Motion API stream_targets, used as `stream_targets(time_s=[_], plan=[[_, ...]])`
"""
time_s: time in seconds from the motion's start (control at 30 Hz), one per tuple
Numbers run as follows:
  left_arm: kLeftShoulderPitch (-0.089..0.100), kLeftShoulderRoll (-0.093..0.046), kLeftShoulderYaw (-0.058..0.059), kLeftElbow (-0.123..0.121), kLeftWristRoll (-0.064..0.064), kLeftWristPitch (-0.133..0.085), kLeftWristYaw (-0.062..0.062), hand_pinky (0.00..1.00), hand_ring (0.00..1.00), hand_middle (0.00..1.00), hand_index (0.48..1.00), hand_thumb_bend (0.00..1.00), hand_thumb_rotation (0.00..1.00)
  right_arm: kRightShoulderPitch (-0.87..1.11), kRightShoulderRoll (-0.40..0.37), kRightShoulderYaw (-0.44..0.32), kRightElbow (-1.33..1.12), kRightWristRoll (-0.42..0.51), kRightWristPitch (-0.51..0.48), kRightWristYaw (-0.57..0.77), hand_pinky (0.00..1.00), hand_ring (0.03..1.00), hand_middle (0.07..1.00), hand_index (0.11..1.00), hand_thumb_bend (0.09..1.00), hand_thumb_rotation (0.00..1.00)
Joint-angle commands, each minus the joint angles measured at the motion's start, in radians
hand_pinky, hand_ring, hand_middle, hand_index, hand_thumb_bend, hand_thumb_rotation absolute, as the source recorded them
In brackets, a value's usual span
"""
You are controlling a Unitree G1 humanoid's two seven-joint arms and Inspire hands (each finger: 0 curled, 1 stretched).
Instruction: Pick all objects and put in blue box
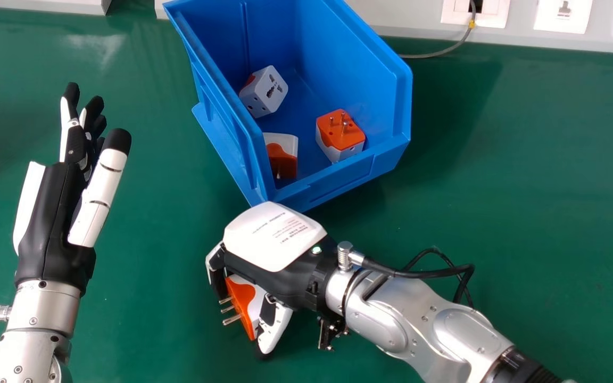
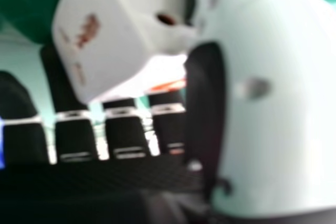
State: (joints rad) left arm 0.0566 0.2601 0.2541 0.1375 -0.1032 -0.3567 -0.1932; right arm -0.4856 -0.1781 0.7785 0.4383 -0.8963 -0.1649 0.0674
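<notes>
white-and-orange adapter [image 1: 244, 301] in the right hand [image 1: 277, 255]

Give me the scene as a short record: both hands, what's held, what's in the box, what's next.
right hand: closed on an orange-and-white plug adapter
held adapter: outside the box, pins toward the view's left
left hand: open, holding nothing, left of the box
blue box: three adapters inside
likely next: held adapter into box
</notes>
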Motion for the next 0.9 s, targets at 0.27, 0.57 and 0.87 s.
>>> stream_targets(time_s=[0.27, 0.57, 0.87], plan=[[0.001, 0.015, 0.006, -0.031, -0.015, -0.002, -0.009, 1.0, 1.0, 1.0, 1.0, 0.57, 0.85, 0.103, -0.054, -0.065, -0.139, -0.001, 0.056, 0.013, 0.15, 0.174, 0.462, 0.472, 0.526, 0.0], [-0.006, 0.017, 0.003, -0.01, 0.0, -0.034, -0.005, 1.0, 1.0, 1.0, 1.0, 0.56, 0.85, 0.213, -0.075, -0.128, -0.337, 0.045, 0.05, 0.017, 0.16, 0.183, 0.438, 0.476, 0.524, 0.0], [-0.019, 0.019, 0.002, 0.017, -0.009, -0.05, -0.012, 1.0, 1.0, 1.0, 1.0, 0.55, 0.85, 0.288, -0.09, -0.171, -0.486, 0.077, 0.051, 0.05, 0.17, 0.195, 0.427, 0.482, 0.522, 0.0]])
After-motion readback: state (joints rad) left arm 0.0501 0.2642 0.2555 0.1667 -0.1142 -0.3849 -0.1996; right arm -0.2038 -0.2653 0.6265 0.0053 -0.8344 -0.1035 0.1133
